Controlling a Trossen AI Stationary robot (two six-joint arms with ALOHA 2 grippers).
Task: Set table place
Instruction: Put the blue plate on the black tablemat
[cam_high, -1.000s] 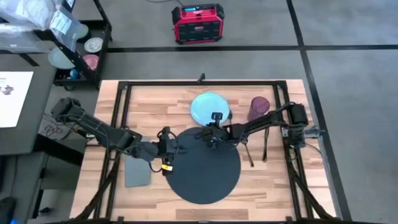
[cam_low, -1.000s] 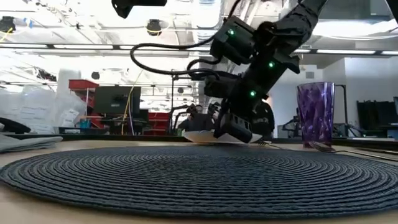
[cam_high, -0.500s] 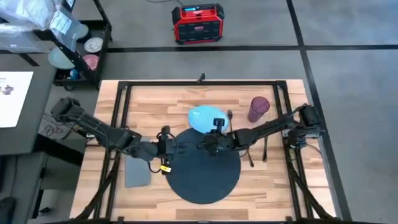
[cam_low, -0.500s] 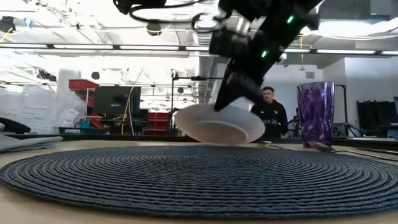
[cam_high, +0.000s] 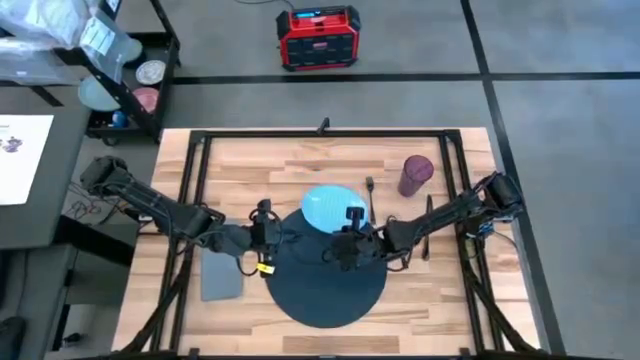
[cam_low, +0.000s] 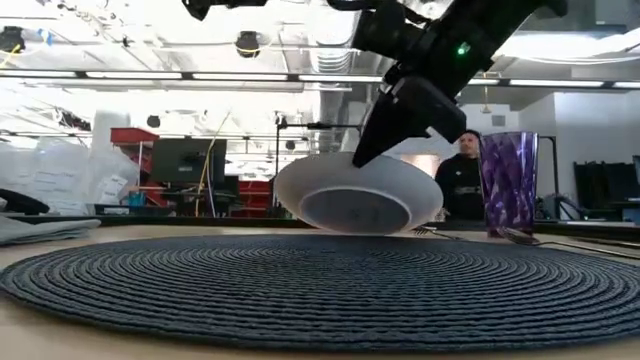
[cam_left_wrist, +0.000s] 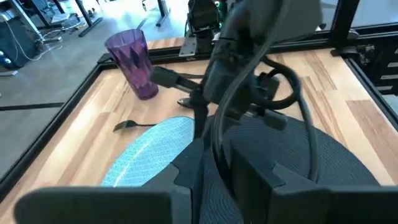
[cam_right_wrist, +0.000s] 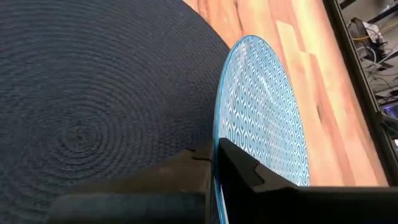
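Over the far edge of the dark grey mat (cam_high: 325, 275), at the middle of the worktop (cam_high: 250, 170), the right tool (cam_high: 345, 232) pinches the rim of the teal plate (cam_high: 327, 207), its fingers (cam_right_wrist: 239, 167) pressed on either side of the rim. The low view shows the plate lifted clear of the mat and tilted, its pale underside facing the camera. The plate lies partly over the mat and partly over bare wood toward the far edge. The purple cup (cam_high: 416, 174) stands upright toward the far right corner, with the fork (cam_high: 371, 196) between it and the plate. The grey napkin (cam_high: 221, 280) lies just beside the mat's left edge. The left tool (cam_high: 268, 240) hovers at the mat's left rim; I cannot tell whether its fingers are spread or pressed together.
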